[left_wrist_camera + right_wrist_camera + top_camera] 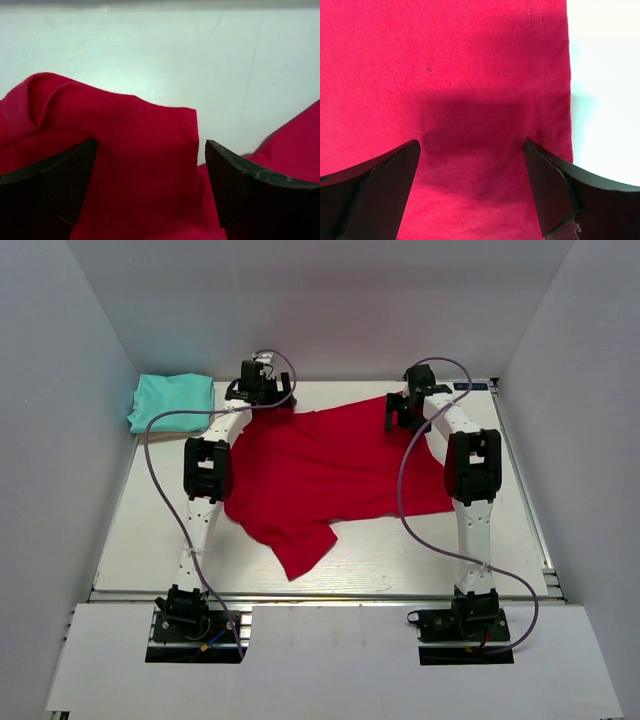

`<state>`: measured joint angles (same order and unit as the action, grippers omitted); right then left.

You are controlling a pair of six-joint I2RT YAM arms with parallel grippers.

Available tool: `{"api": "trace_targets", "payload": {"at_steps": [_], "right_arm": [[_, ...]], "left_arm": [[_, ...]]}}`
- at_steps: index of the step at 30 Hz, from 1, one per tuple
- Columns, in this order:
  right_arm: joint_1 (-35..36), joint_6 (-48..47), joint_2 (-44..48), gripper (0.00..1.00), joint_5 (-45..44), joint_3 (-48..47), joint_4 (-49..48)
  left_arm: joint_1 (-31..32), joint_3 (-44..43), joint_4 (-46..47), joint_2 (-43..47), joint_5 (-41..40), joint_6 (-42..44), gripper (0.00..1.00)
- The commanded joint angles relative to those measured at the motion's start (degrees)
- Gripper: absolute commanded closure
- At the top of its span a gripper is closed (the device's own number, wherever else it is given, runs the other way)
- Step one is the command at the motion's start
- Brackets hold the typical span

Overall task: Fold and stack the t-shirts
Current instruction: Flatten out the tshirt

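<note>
A red t-shirt [325, 465] lies spread and rumpled across the middle of the table, one flap hanging toward the front edge. A teal t-shirt [172, 400] sits folded in a neat rectangle at the far left corner. My left gripper [262, 392] is open over the red shirt's far left corner; in the left wrist view a raised fold of red cloth [145, 165] stands between its spread fingers [240, 185]. My right gripper [405, 410] is open above the shirt's far right edge, where flat red cloth with a stitched hem [540, 75] lies under the fingers [555, 185].
White walls close in the table on three sides. A metal rail [320, 595] runs along the front edge by the arm bases. Purple cables loop beside each arm. Bare white tabletop [150, 530] shows left, right and in front of the red shirt.
</note>
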<state>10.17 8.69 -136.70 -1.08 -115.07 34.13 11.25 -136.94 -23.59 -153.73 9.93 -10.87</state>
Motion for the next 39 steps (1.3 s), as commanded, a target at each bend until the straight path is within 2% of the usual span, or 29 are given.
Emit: {"api": "trace_targets", "payload": {"at_steps": [1, 4, 5, 6, 8, 9, 12, 17, 21, 24, 25, 26, 27, 28, 29, 30, 31, 32, 33, 34, 35, 39], "right_arm": [[-2.0, 3.5, -5.8, 0.1, -0.4, -5.1, 3.3], [-3.3, 6.3, -7.8, 0.1, 6.7, -6.0, -0.5], [-3.7, 8.6, -7.8, 0.1, 9.1, -4.9, -1.8], [-4.5, 11.4, -7.4, 0.1, 16.4, -3.8, -8.3], [-4.8, 14.6, -5.3, 0.1, 20.7, 2.6, -13.5], [-4.7, 15.7, -4.8, 0.1, 22.2, 5.4, -21.0], [-4.1, 13.7, 0.6, 0.1, 19.5, 8.9, -25.5], [-4.2, 9.2, 5.4, 0.1, 16.2, 7.9, -24.1], [-3.8, 6.2, 14.1, 0.1, 13.6, 10.3, -22.8], [-4.1, 6.9, 22.3, 0.1, 10.3, 16.4, -24.5], [-4.1, 7.3, 26.6, 0.1, 8.8, 22.7, -25.6], [-4.3, 7.7, 27.6, 0.1, 7.5, 25.0, -26.4], [-4.4, 8.6, 33.0, 0.1, 5.4, 27.2, -26.7], [-4.3, 9.3, 34.8, 0.1, 4.5, 34.2, -27.2], [-4.4, 9.5, 36.5, 0.1, 2.1, 36.3, -27.7], [-4.5, 10.5, 37.9, 0.1, 1.4, 40.0, -27.6], [-4.3, 11.4, 42.1, 0.1, -0.6, 43.2, -27.2], [-4.5, 12.7, 43.4, 0.1, -3.2, 46.0, -25.7], [-4.6, 13.7, 45.8, 0.1, -4.3, 47.3, -25.1], [-4.6, 15.8, 48.2, 0.1, -5.2, 49.8, -24.5], [-4.6, 16.7, 50.3, 0.1, -7.4, 52.5, -23.7], [-5.2, 21.5, 56.8, 0.1, -9.9, 60.0, -23.5]], "left_arm": [[0.4, 0.9, 6.0, -5.9, 5.7, -9.3, 0.0], [0.4, -2.5, 19.9, -10.8, 8.3, -16.3, 0.0], [0.4, -5.1, 26.6, -12.5, 9.0, -21.7, 0.0], [0.4, -6.5, 29.6, -14.3, 9.1, -24.0, 0.0], [0.4, -8.8, 35.4, -17.7, 8.0, -29.3, 0.0], [0.4, -8.2, 36.2, -17.7, 6.1, -29.9, 0.0], [0.4, -5.8, 36.1, -14.9, 3.9, -27.8, 0.0], [0.4, -3.2, 35.2, -6.6, 3.2, -22.1, 0.0], [0.4, -2.5, 30.6, 3.7, 5.0, -15.9, 0.0], [0.4, 4.3, 25.9, 16.1, 6.2, -12.7, 0.0], [0.4, 8.6, 22.2, 19.4, 6.8, -10.2, 0.0], [0.4, 10.8, 19.8, 26.0, 7.4, -9.2, 0.0], [0.4, 13.1, 17.4, 29.2, 7.4, -8.2, 0.0], [0.9, 18.2, 12.6, 32.3, 7.4, -6.8, 0.0], [0.9, 21.2, 10.7, 35.4, 7.4, -6.0, 0.0], [1.5, 28.2, 9.2, 41.7, 7.4, -5.0, 0.0], [2.6, 31.7, 7.4, 44.8, 4.1, -5.0, 0.0], [3.2, 35.7, 5.4, 47.8, 4.0, -5.0, 0.0], [3.7, 43.2, 4.3, 50.6, 2.6, -5.0, 0.0], [5.0, 47.1, 2.9, 56.0, -0.8, -7.8, 0.0], [5.6, 54.8, 1.7, 58.6, -0.8, -8.8, 0.0], [9.2, 70.1, -3.2, 69.4, -2.7, -12.7, 0.0]]}}
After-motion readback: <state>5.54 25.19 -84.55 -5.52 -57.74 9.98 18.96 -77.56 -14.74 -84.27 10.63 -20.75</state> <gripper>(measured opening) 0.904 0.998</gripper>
